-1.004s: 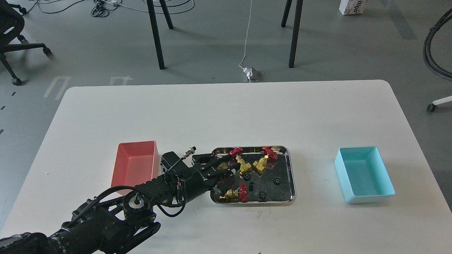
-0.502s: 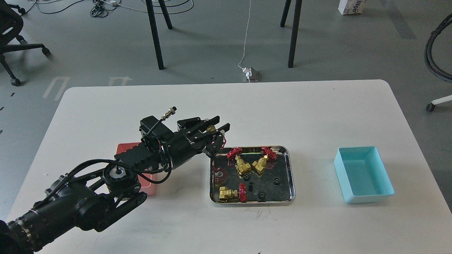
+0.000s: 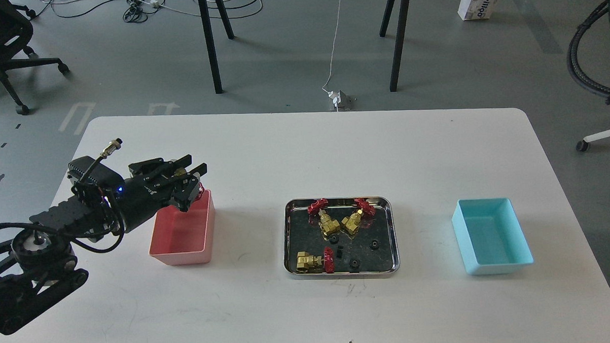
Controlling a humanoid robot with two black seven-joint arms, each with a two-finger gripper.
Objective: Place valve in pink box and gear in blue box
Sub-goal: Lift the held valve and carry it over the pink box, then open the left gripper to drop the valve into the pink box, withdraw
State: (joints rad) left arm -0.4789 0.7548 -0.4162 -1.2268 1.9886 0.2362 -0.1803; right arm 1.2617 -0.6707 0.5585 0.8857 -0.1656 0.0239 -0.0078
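White tabletop (image 3: 304, 156), and at left of frame the left gripper (image 3: 189, 181), clamped on a valve (image 3: 194, 188), hangs over the pink box's (image 3: 185, 236) far rim. Release here and it may clip that rim and bounce out.

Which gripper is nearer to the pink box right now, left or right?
Left. The left gripper hangs just above the pink box's far rim, jaws closed on a valve. The right gripper is out of view.

valve (image 3: 193, 188) half-hidden in left end effector (image 3: 191, 181)
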